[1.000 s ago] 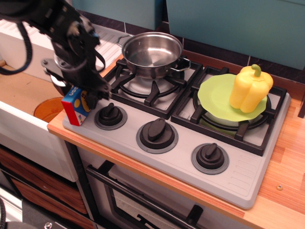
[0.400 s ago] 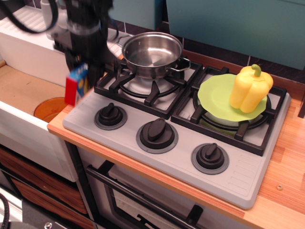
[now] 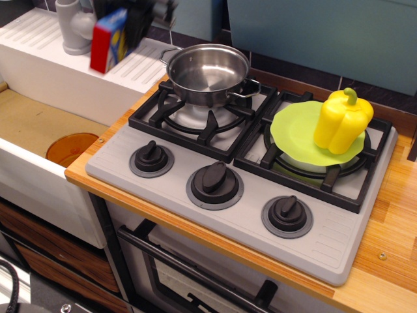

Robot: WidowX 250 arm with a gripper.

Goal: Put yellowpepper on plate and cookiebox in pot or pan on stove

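The yellowpepper (image 3: pixel 341 120) stands upright on the lime-green plate (image 3: pixel 293 134), which lies on the back right burner of the grey stove (image 3: pixel 247 163). The shiny steel pot (image 3: pixel 207 72) stands empty on the back left burner. My gripper (image 3: pixel 124 29) is at the top left, mostly cut off by the frame's edge, shut on the blue and red cookiebox (image 3: pixel 108 39). It holds the box high in the air, to the left of the pot and above the white drainer.
An orange-brown bowl (image 3: pixel 70 149) lies in the sink at the left. A white ribbed drainer (image 3: pixel 78 65) with a grey tap (image 3: pixel 73 26) runs behind the sink. Three black knobs (image 3: pixel 215 184) line the stove's front. Wooden counter (image 3: pixel 391 228) at right.
My gripper has lifted the cookiebox from the stove's front left corner, up and toward the back, and now holds it high beside the pot. The pepper, plate and pot have not moved.
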